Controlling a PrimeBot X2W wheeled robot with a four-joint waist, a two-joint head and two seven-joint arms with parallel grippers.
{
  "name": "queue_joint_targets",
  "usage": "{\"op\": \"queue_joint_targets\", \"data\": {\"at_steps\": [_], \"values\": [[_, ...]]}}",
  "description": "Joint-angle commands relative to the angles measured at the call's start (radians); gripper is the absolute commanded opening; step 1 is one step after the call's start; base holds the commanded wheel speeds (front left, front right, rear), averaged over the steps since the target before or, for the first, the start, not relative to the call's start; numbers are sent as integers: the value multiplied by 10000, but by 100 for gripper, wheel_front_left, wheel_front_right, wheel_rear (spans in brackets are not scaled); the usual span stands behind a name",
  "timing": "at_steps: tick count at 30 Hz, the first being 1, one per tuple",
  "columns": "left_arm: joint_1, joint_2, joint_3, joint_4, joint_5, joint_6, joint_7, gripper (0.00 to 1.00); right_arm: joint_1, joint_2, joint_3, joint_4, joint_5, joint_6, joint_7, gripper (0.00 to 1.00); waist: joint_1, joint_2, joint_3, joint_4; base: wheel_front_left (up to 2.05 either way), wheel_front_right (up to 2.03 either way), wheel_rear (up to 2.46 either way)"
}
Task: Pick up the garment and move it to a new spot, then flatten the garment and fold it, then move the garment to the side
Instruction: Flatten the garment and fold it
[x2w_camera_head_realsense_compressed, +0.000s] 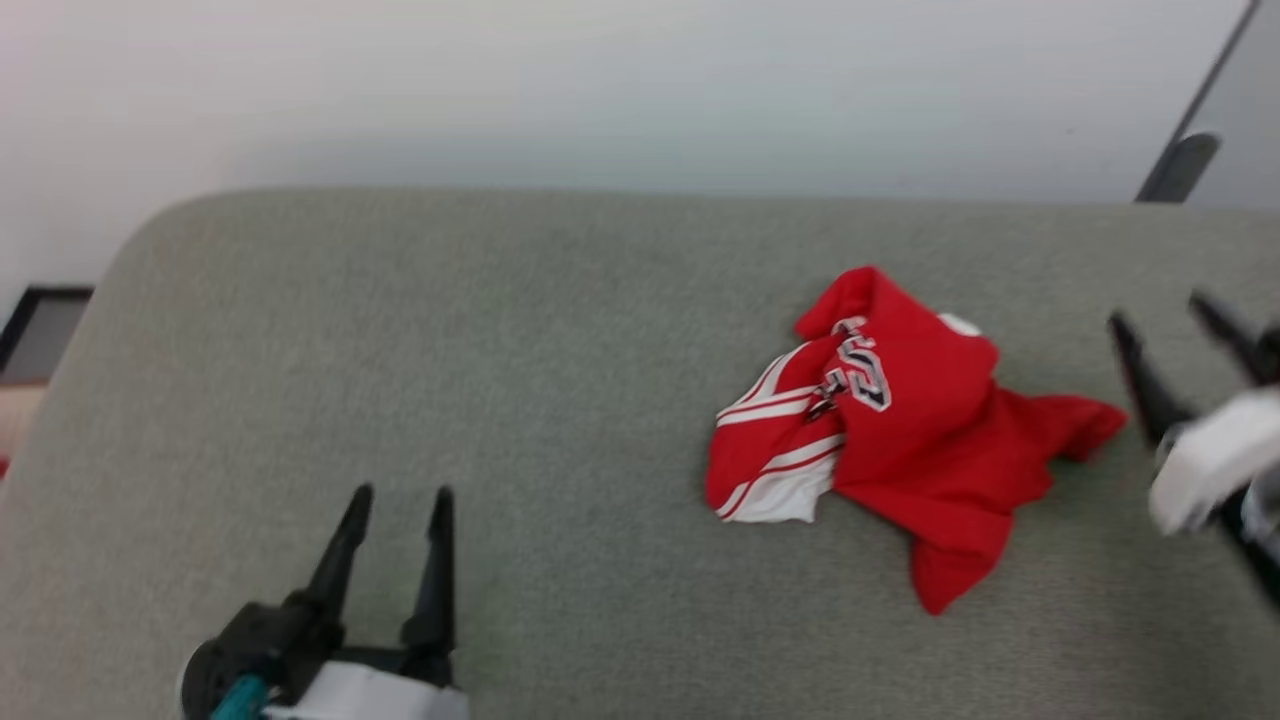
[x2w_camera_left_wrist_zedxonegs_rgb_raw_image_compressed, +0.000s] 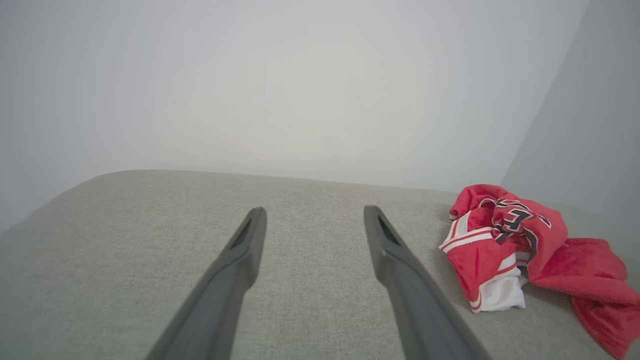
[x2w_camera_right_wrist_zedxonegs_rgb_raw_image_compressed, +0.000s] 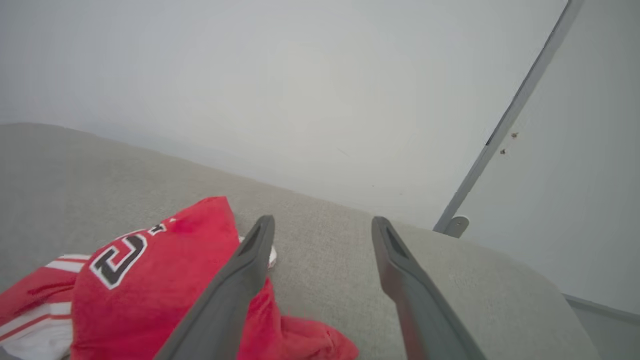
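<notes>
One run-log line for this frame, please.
garment: crumpled on grey cushion | left gripper: open, empty | right gripper: open, empty, beside garment

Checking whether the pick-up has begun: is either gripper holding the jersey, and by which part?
Nothing is held. The left gripper and right gripper are both open and empty; the garment lies crumpled on the cushion.

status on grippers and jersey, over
Left gripper: jaws open, empty. Right gripper: jaws open, empty. Red jersey crumpled on grey cushion, not held. Nothing in the way.
</notes>
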Motion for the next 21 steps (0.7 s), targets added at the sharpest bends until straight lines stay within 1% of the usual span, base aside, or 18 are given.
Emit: {"op": "queue_joint_targets", "data": {"at_steps": [1, 3, 7, 9, 12, 14, 17, 21], "values": [[-124, -34, -38, -28, 64, -30, -3, 100, -283, -105, 131, 47, 170, -14, 156, 100, 0, 0, 690, 624, 0, 0, 0], [-364, -123, -189, -58, 83, -31, -3, 100, -1043, -474, 652, 278, 897, -14, 1175, 100, 0, 0, 977, 869, 0, 0, 0], [-769, -259, -498, -32, 46, -33, -3, 100, -2728, -1406, 1833, 735, 2632, -14, 4008, 100, 0, 0, 1609, 1298, 0, 0, 0], [-1002, -291, -661, 12, -3, -33, -3, 100, -3452, -1748, 2261, 965, 3327, -14, 5230, 100, 0, 0, 1959, 1524, 0, 0, 0], [-1294, -342, -792, 24, -118, -32, -3, 100, -4333, -2172, 2943, 1249, 4107, -14, 7033, 100, 0, 0, 2506, 1825, 0, 0, 0], [-1460, -375, -894, 44, -178, -32, -3, 100, -4883, -2458, 3318, 1441, 4392, -14, 7997, 100, 0, 0, 2849, 1973, 0, 0, 0], [-1688, -393, -1118, 185, -225, -33, -3, 100, -5331, -2714, 4022, 1645, 4552, -14, 8925, 100, 0, 0, 3243, 2174, 0, 0, 0], [-1991, -402, -1170, 186, -325, -28, -3, 100, -5815, -2843, 4519, 1744, 4769, -14, 9260, 100, 0, 0, 3674, 2352, 0, 0, 0]]}}
